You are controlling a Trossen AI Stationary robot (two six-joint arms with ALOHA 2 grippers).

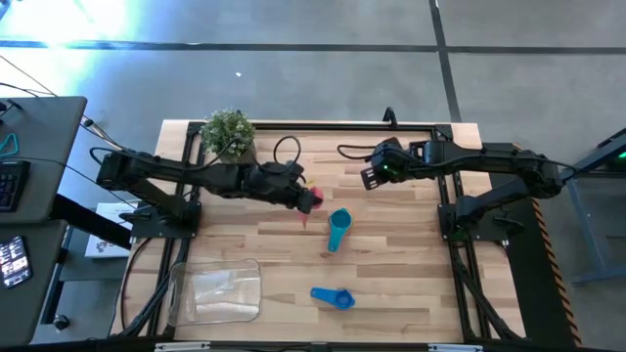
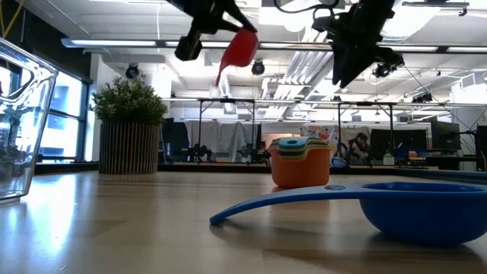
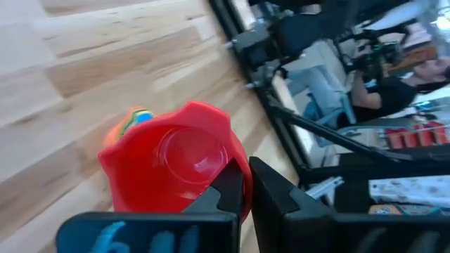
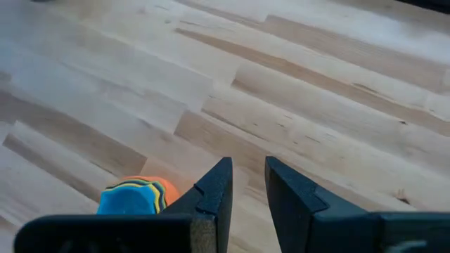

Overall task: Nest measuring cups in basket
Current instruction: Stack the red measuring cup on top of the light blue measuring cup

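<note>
Left gripper (image 1: 311, 198) pinched on red cup (image 1: 315, 197), aloft mid-table, just beside nested stack (image 1: 338, 228). Light, stiff, slick plastic — best taken by rim or handle. Right gripper (image 1: 372, 176) slightly parted, empty. Basket (image 1: 215, 290) front-left, blue cup (image 1: 334, 296) loose.

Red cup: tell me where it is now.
The red cup hangs above mid-table in the left end effector, just left of the cup stack.

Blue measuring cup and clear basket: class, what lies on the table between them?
Nothing: in the high view, only bare wood separates the blue measuring cup from the clear basket. The nested stack sits farther back.
</note>
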